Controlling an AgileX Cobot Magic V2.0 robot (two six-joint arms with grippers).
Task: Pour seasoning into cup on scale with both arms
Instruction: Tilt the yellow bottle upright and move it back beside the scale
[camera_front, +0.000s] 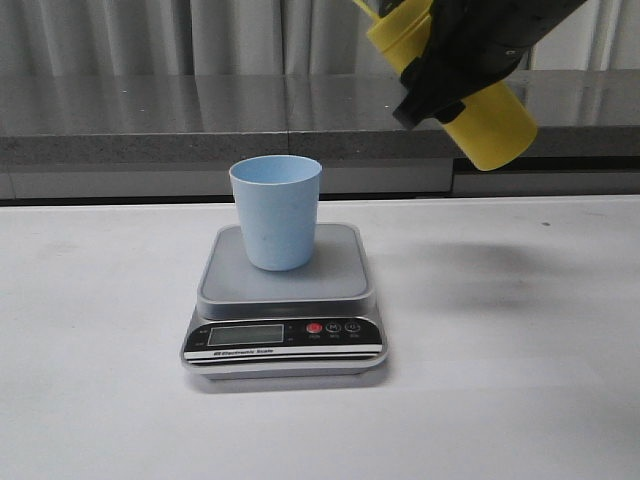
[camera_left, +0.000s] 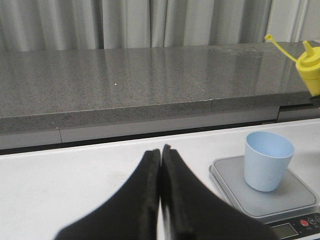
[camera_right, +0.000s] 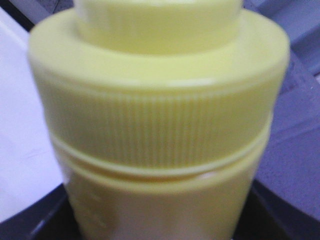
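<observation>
The light-blue cup stands upright on the grey platform of the scale in the middle of the table. My right gripper is shut on the yellow seasoning bottle and holds it tilted in the air, up and to the right of the cup, nozzle end toward the upper left. The bottle's ribbed collar fills the right wrist view. My left gripper is shut and empty, high over the table left of the scale. The left wrist view also shows the cup and the bottle's nozzle with its cap strap.
A grey stone ledge runs along the back of the white table, with pale curtains behind it. The scale's display and buttons face the front.
</observation>
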